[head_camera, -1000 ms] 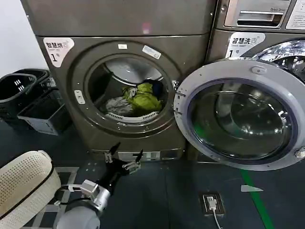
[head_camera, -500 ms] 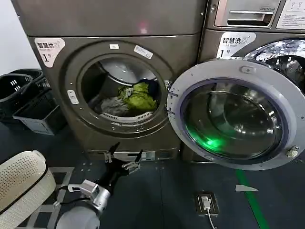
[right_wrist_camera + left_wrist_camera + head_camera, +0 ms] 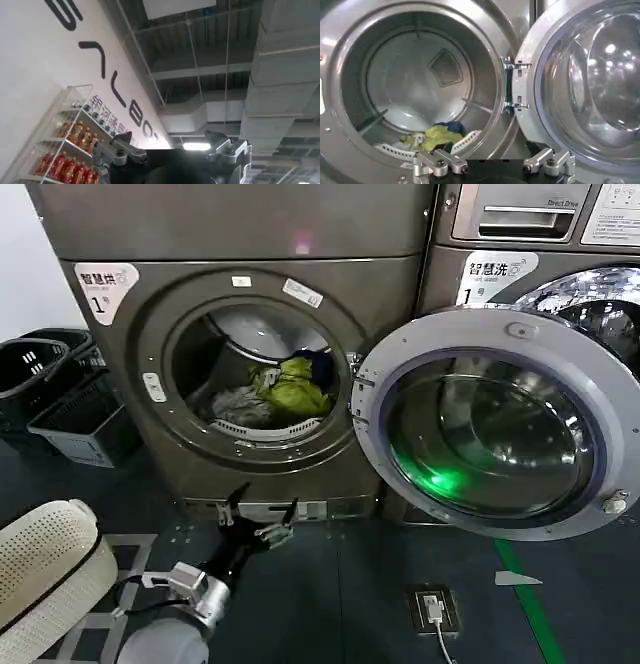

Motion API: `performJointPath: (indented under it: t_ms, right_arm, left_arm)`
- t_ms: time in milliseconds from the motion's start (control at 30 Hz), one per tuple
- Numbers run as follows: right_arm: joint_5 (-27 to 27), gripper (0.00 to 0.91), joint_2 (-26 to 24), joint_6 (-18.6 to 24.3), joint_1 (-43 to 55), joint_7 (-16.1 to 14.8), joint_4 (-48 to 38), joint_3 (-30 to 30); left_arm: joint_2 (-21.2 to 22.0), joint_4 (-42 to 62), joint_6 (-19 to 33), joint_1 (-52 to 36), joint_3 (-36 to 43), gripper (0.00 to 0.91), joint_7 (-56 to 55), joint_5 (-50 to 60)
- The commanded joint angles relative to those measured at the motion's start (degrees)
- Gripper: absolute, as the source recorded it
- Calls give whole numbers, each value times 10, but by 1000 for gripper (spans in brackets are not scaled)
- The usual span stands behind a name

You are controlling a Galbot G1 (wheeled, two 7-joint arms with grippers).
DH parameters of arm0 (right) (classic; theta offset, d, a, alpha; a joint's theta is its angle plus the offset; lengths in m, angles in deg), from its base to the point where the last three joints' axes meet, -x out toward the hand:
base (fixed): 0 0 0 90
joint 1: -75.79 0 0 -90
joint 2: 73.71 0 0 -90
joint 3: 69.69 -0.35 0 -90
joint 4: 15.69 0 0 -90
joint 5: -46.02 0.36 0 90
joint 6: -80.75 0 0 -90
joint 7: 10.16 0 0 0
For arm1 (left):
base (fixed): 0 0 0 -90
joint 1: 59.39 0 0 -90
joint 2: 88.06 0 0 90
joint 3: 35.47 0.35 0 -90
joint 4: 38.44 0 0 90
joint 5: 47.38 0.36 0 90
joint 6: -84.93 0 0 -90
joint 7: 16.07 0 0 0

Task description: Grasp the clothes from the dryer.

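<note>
Clothes (image 3: 283, 392) lie heaped at the bottom of the drum of the dryer (image 3: 250, 364), the big bronze-grey front-loader whose glass door (image 3: 490, 422) stands swung wide to the right. Lime-green fabric crowns the pile, with pale grey-white cloth to its left and a dark blue piece behind. Below the round port, the left gripper (image 3: 260, 517) hangs near the floor with its fingers spread and nothing between them, well short of the load. The right gripper (image 3: 172, 150), fingers likewise apart and empty, points up at a ceiling away from the work. Soft and light, the garments should bunch and drape rather than resist; the raised green fold looks the likeliest place to pinch.
</note>
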Motion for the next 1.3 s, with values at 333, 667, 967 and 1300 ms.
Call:
performJointPath:
  t_ms: [333,667,967,1300]
  right_arm:
    - [1,907,-2,3,3,1,-1,6]
    - [1,907,0,4,4,0,1,6]
    - [1,907,0,7,2,-1,-3,3]
    - [5,907,0,8,3,0,-5,3]
  left_arm:
    - [-1,-5,-21,1,-4,907,-25,7]
    - [1,-8,-26,-1,-6,907,-30,2]
    - [3,-9,-29,-1,-5,907,-31,3]
    - [3,-14,-33,3,-5,907,-30,6]
